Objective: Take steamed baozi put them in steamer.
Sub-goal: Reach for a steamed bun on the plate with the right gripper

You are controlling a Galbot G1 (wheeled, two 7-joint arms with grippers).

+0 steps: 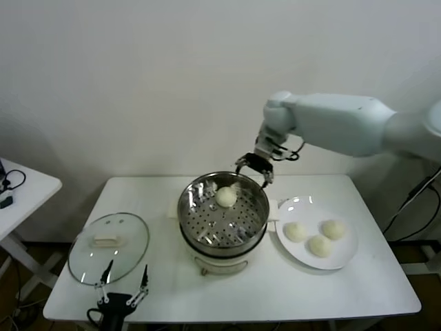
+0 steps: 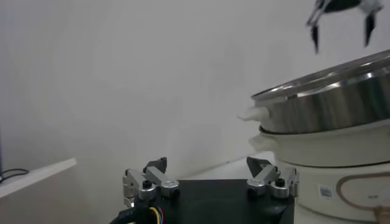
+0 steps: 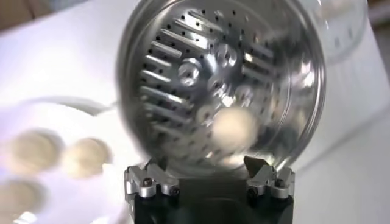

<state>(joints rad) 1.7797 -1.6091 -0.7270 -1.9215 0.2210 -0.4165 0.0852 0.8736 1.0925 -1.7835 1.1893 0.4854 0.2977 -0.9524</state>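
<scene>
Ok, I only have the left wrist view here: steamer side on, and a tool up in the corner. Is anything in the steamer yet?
Observer: Yes, one baozi lies on the perforated tray of the steamer, toward its far side.
Operator: How many are left to move?
Observer: Three baozi sit on the white plate, to the right of the steamer.
Operator: Is that tool up there carrying one?
Observer: No, the right tool is open and empty above the steamer's far rim.
Operator: And the lid?
Observer: The glass lid lies flat on the table left of the steamer, just beyond the open left tool.
</scene>
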